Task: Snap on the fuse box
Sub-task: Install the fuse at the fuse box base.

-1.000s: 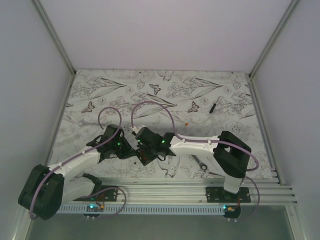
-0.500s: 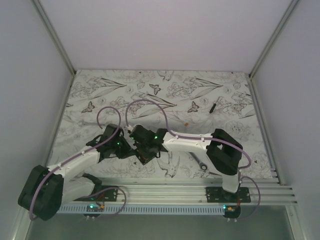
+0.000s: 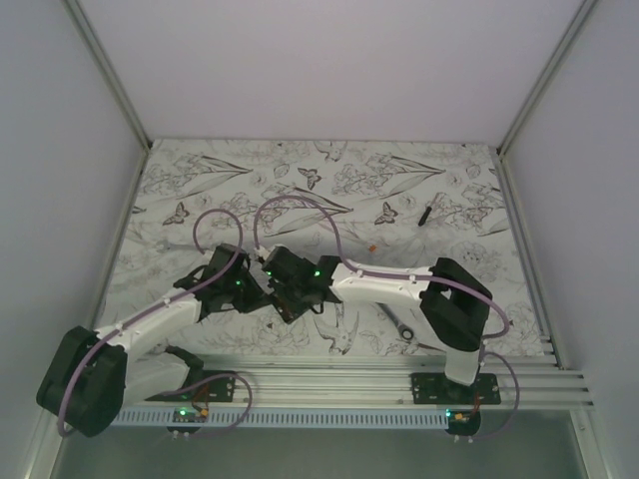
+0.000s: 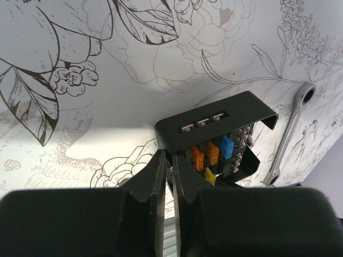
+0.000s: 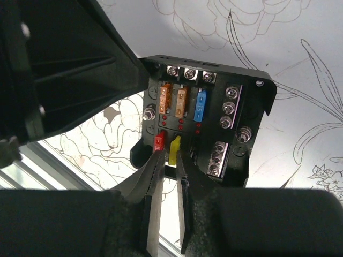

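Observation:
The fuse box (image 5: 252, 107) is a small black box with orange, blue, red and yellow fuses showing in its open face. It is held tilted above the patterned table. My left gripper (image 4: 168, 158) is shut on the box's side wall (image 4: 214, 126); its fingers (image 5: 80, 69) fill the upper left of the right wrist view. My right gripper (image 5: 170, 158) stands at the box's near edge, jaws slightly apart, the yellow fuse (image 5: 174, 147) just beyond the gap. In the top view both grippers (image 3: 264, 295) (image 3: 290, 302) meet over the box (image 3: 284, 311), which is mostly hidden.
A silver wrench (image 3: 401, 324) lies on the table right of the box, also seen in the left wrist view (image 4: 289, 134). A thin black stick (image 3: 424, 214) lies far right. A tiny orange piece (image 3: 371, 245) lies mid-table. The aluminium rail (image 3: 349, 384) runs along the near edge.
The right arm's wrist has shifted left toward the fuse box and its jaws have parted a little. The left arm has stayed nearly still, holding the box.

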Motion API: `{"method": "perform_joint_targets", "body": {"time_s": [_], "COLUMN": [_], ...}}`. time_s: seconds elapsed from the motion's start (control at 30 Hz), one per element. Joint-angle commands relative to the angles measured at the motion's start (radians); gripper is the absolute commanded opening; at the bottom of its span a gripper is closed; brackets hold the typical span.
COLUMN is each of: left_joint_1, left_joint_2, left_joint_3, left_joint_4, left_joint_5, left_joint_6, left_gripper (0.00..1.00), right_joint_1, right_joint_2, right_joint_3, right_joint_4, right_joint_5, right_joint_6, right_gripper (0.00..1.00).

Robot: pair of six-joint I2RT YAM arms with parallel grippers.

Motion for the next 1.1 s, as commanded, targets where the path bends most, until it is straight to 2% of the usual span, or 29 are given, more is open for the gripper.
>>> {"method": "perform_joint_targets", "body": {"time_s": [0.0, 0.17, 0.37, 0.57, 0.67, 0.9, 1.07], "left_joint_1": [-0.014, -0.026, -0.032, -0.032, -0.03, 0.022, 0.054], "left_joint_2": [0.001, 0.01, 0.038, 0.037, 0.0, -0.127, -0.184], "left_joint_3": [0.041, 0.053, 0.075, 0.082, 0.076, 0.057, 0.051], "left_joint_4": [0.012, 0.011, 0.012, 0.007, -0.014, -0.181, -0.245], "left_joint_5": [-0.006, -0.007, 0.004, 0.022, 0.01, -0.052, -0.067], "left_joint_6": [-0.027, -0.028, -0.024, -0.013, 0.01, 0.103, 0.19], "left_gripper": [0.03, 0.1, 0.24, 0.32, 0.38, 0.55, 0.7], "right_joint_1": [-0.007, -0.014, -0.037, -0.048, -0.057, -0.094, -0.099], "right_joint_2": [-0.065, -0.083, -0.095, -0.134, -0.125, -0.078, -0.07], "right_joint_3": [-0.013, -0.033, -0.063, -0.1, -0.092, -0.063, -0.051], "right_joint_4": [0.065, 0.096, 0.107, 0.106, 0.092, 0.082, 0.095], "right_joint_5": [-0.008, -0.016, 0.029, 0.044, 0.044, 0.002, -0.041], "right_joint_6": [-0.016, -0.01, 0.015, 0.026, 0.019, 0.021, 0.02], "right_gripper": [0.23, 0.29, 0.3, 0.3, 0.29, 0.21, 0.19]}}
